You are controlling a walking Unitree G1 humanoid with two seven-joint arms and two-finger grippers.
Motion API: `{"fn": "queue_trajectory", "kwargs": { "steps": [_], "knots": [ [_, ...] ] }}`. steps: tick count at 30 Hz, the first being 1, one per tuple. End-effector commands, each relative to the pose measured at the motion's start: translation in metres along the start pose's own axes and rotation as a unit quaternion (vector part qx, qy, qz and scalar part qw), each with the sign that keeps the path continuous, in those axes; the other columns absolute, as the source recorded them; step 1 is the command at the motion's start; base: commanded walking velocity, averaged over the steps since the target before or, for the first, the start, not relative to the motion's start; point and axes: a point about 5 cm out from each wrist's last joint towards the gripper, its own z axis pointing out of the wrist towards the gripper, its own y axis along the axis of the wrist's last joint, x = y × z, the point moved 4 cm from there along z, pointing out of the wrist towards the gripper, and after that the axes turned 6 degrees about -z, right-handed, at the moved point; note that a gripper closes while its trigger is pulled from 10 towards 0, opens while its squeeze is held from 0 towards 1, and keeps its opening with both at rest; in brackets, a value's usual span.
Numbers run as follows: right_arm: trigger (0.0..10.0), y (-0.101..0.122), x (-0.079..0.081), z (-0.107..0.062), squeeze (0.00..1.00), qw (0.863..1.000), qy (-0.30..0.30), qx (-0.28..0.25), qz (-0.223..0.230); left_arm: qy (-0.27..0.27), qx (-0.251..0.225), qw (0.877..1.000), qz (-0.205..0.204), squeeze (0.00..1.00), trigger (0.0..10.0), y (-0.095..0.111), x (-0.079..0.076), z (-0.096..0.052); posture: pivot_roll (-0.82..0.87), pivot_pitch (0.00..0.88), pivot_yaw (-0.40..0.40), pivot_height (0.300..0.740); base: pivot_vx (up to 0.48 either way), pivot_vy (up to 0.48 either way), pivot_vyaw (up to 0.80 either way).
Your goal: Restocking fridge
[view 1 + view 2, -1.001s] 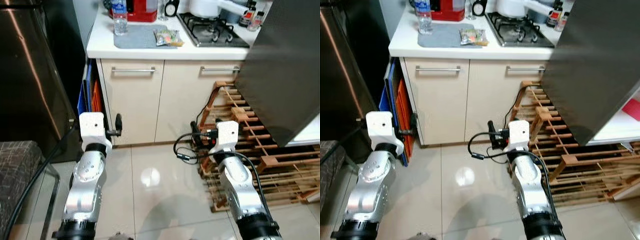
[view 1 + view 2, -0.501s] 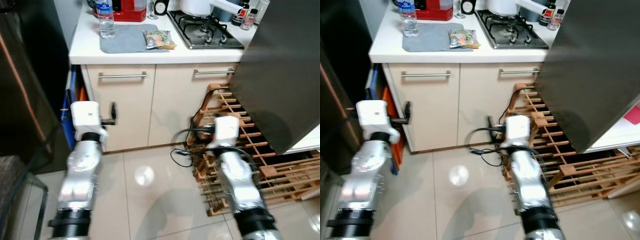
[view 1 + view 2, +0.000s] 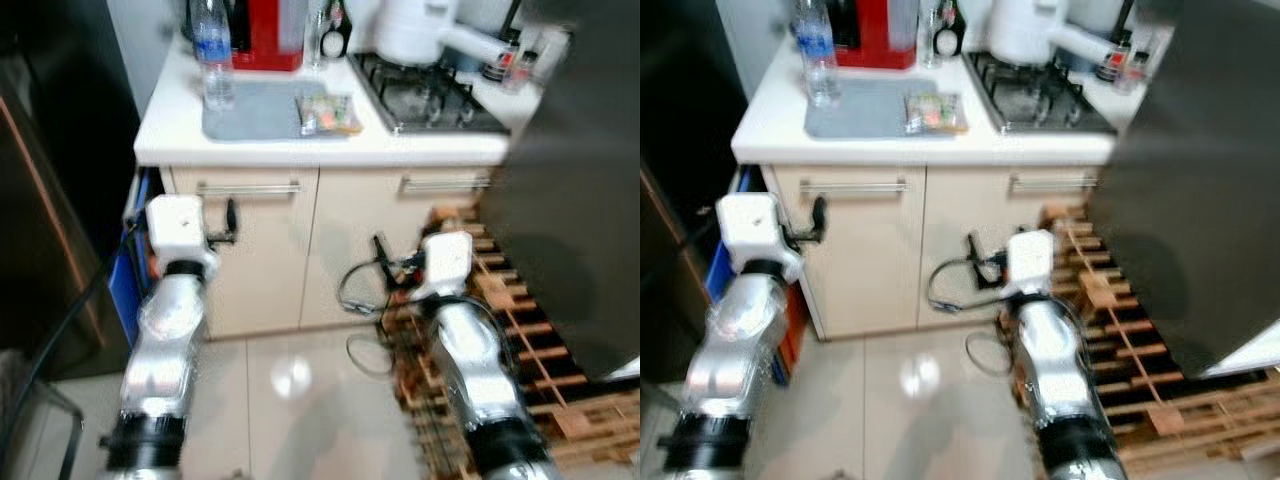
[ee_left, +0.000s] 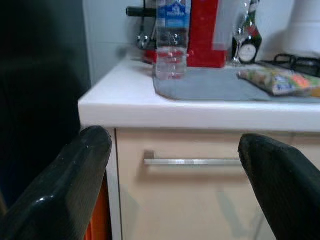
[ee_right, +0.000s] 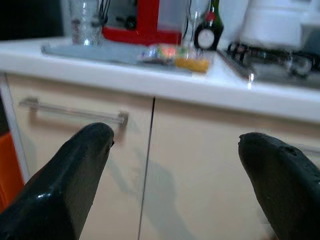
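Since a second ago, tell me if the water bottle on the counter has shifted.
No. The water bottle stands at the far left corner of the grey mat, beside the red appliance, as before. The whole picture has shifted, so the camera moved.

Head views motion-blurred, evenly lit; glare spot on floor [image 3: 290, 378]. Wrist views blurred on counter [image 4: 150, 112], near fingers [image 4: 70, 195] sharper.

Red appliance [image 3: 272, 30] behind grey mat [image 3: 255, 110]; gas hob [image 3: 435, 92]; wooden rack [image 3: 520, 330] beside cabinet.
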Motion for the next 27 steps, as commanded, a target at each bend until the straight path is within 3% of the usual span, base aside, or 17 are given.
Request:
{"fn": "queue_trajectory", "kwargs": {
  "steps": [1, 4, 10, 13, 14, 15, 16, 21, 26, 27],
  "knots": [
    [10.0, 0.014, -0.013, 0.002, 0.23, 1.000, -0.017, -0.023, -0.008, -0.025, -0.017, 1.000, -0.001, 0.00, 10.0, 0.008, -0.015, 0.002, -0.03, 0.000, -0.050, 0.740, 0.450, 0.000, 0.00],
    [10.0, 0.022, -0.010, 0.006, 0.23, 0.999, -0.012, -0.037, -0.003, -0.020, -0.024, 1.000, 0.000, 0.00, 10.0, 0.010, -0.015, 0.002, -0.03, 0.000, -0.047, 0.740, 0.454, 0.000, 0.00],
    [10.0, 0.038, -0.004, 0.010, 0.25, 0.998, 0.001, -0.062, 0.002, -0.009, -0.073, 0.997, 0.004, 0.00, 10.0, 0.037, -0.012, 0.005, -0.03, 0.000, -0.048, 0.740, 0.454, 0.000, 0.75],
    [10.0, 0.045, -0.007, 0.012, 0.24, 0.997, -0.016, -0.070, -0.001, -0.031, -0.114, 0.993, 0.009, 0.00, 10.0, 0.066, -0.021, 0.010, -0.03, 0.000, -0.050, 0.740, 0.454, 0.000, 0.25],
    [10.0, 0.045, -0.007, 0.012, 0.24, 0.997, -0.016, -0.070, -0.001, -0.031, -0.114, 0.993, 0.009, 0.00, 10.0, 0.066, -0.021, 0.010, -0.03, 0.000, -0.050, 0.740, 0.454, 0.000, 0.00],
    [10.0, 0.048, -0.008, 0.012, 0.23, 0.997, -0.017, -0.075, -0.005, -0.055, -0.129, 0.990, 0.015, 0.00, 10.0, 0.079, -0.030, 0.013, -0.03, 0.000, -0.051, 0.740, 0.469, 0.000, 0.00],
    [10.0, 0.053, -0.009, 0.012, 0.23, 0.996, -0.021, -0.085, -0.014, -0.084, -0.162, 0.983, 0.010, 0.00, 10.0, 0.106, -0.041, 0.019, -0.02, 0.000, -0.054, 0.740, 0.480, 0.000, 0.00],
    [10.0, 0.056, -0.010, 0.012, 0.23, 0.995, -0.029, -0.093, -0.008, -0.132, -0.190, 0.973, 0.012, 0.00, 10.0, 0.136, -0.058, 0.030, -0.03, 0.000, -0.046, 0.740, 0.480, 0.000, 0.00],
    [10.0, 0.054, -0.012, 0.011, 0.24, 0.995, -0.042, -0.085, -0.007, -0.139, -0.201, 0.970, -0.002, 0.00, 10.0, 0.157, -0.060, 0.046, -0.04, 0.000, -0.035, 0.740, 0.480, 0.000, -0.16],
    [10.0, 0.055, -0.013, 0.010, 0.24, 0.995, -0.047, -0.088, -0.008, -0.128, -0.214, 0.968, -0.005, 0.00, 10.0, 0.170, -0.057, 0.051, -0.06, 0.000, -0.029, 0.740, 0.480, 0.000, 0.00]
  ]
}}
